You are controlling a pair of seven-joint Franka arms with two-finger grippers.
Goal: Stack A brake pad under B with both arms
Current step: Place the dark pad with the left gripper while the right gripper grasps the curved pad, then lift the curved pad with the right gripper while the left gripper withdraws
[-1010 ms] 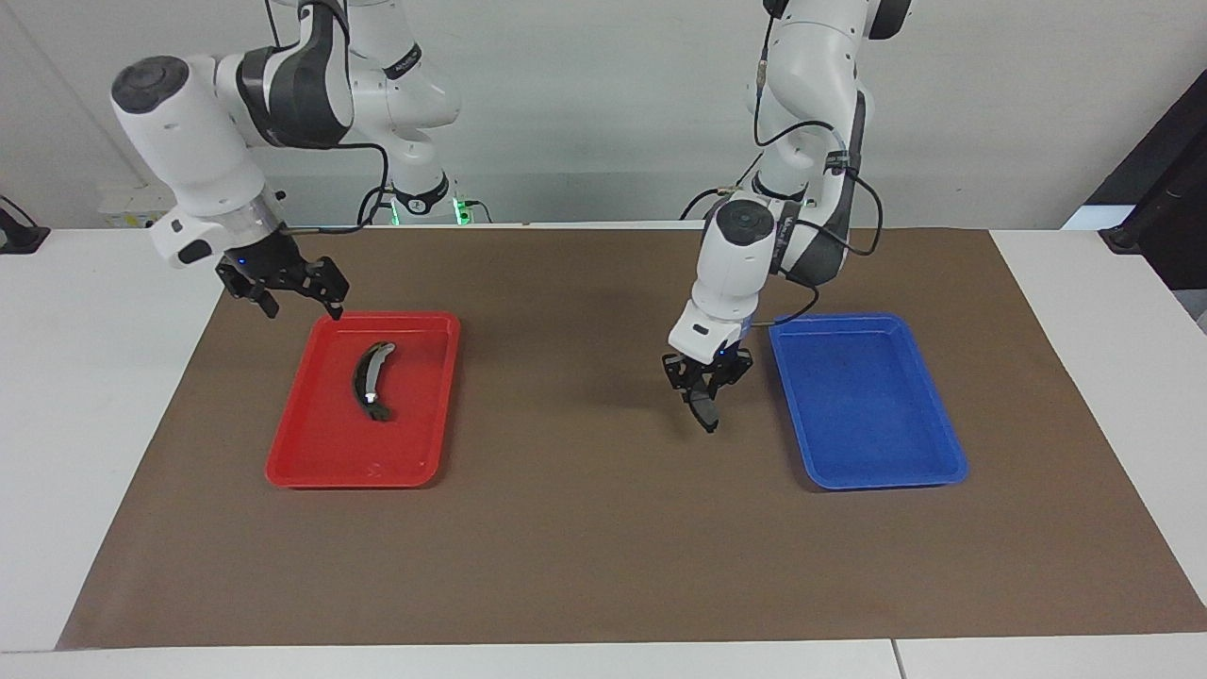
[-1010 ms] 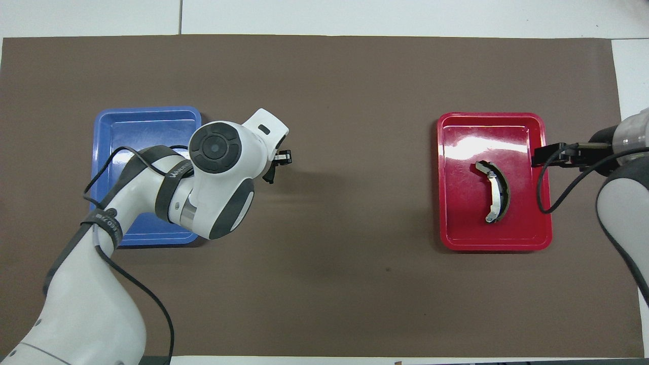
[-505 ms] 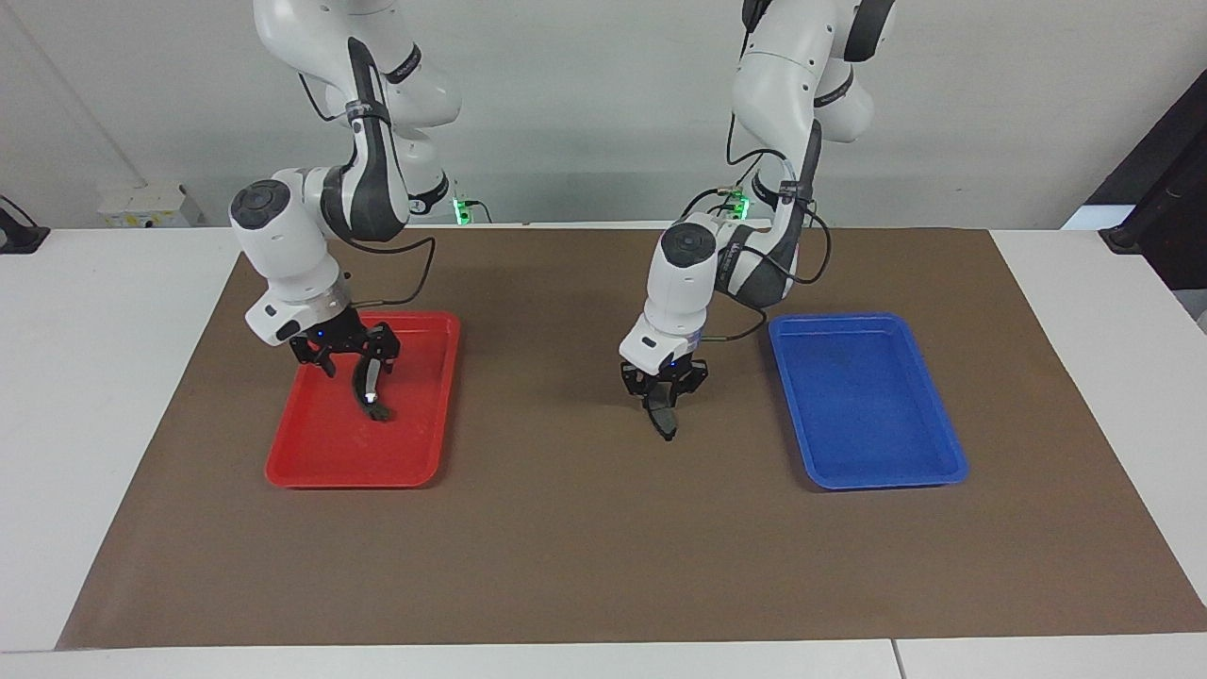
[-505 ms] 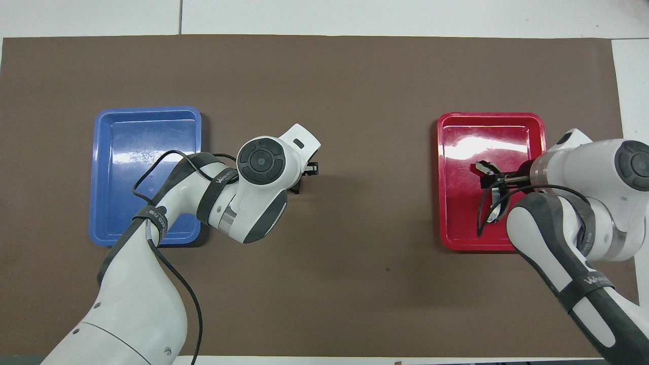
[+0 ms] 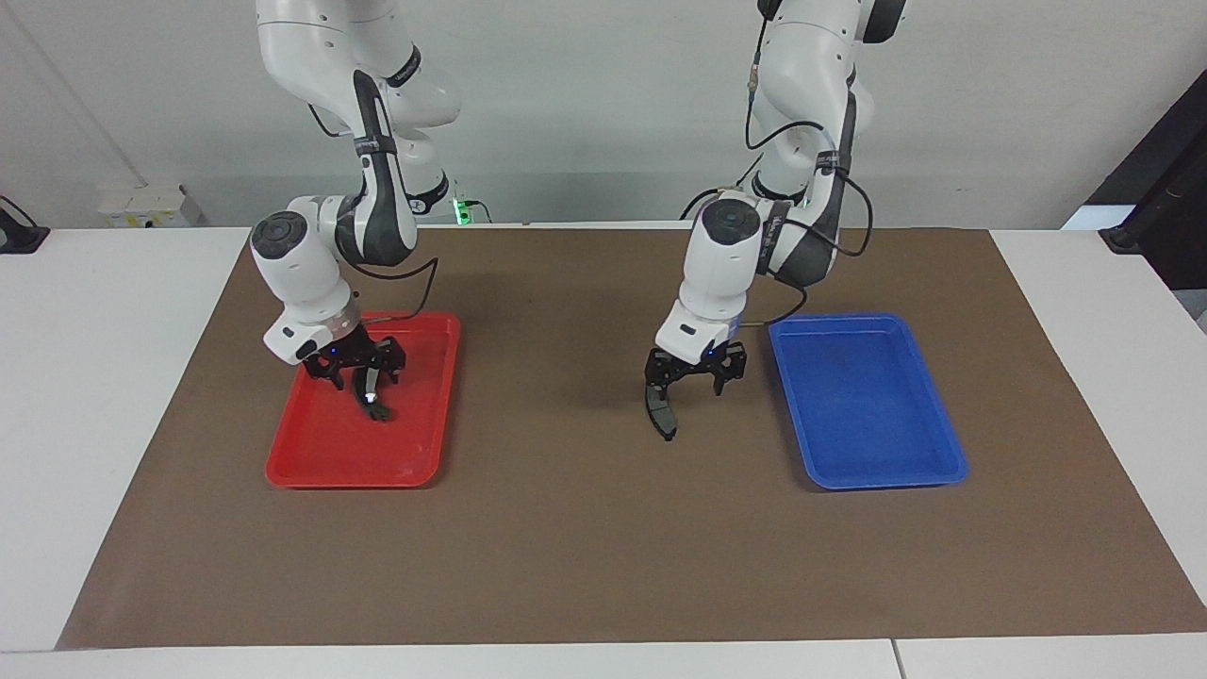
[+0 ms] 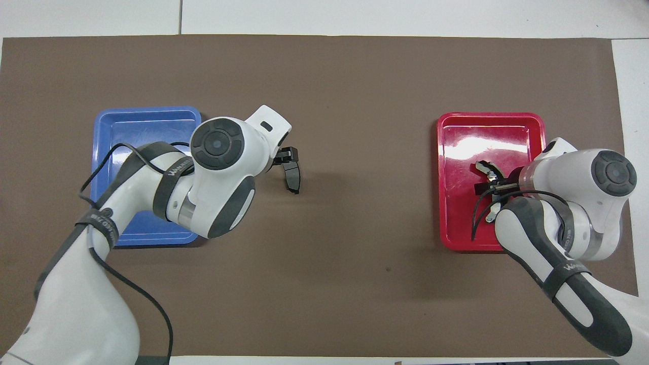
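Note:
The short dark brake pad A (image 5: 660, 413) lies on the brown mat near the table's middle, beside the blue tray; it also shows in the overhead view (image 6: 293, 180). My left gripper (image 5: 691, 377) hangs just above it, open, one fingertip close over the pad's near end. The long curved brake shoe B (image 5: 375, 407) with its silver strip lies in the red tray (image 5: 330, 471); in the overhead view its ends (image 6: 488, 167) show. My right gripper (image 5: 363, 380) is down in the tray, open, with its fingers either side of B's middle.
The blue tray (image 5: 877, 415) stands toward the left arm's end of the table, with nothing in it. The brown mat (image 5: 566, 547) covers the table between and around the trays. White table shows at both ends.
My left gripper has opened and risen a little, leaving the pad on the mat. My right gripper swung from beside the red tray to over B and has come down around its middle.

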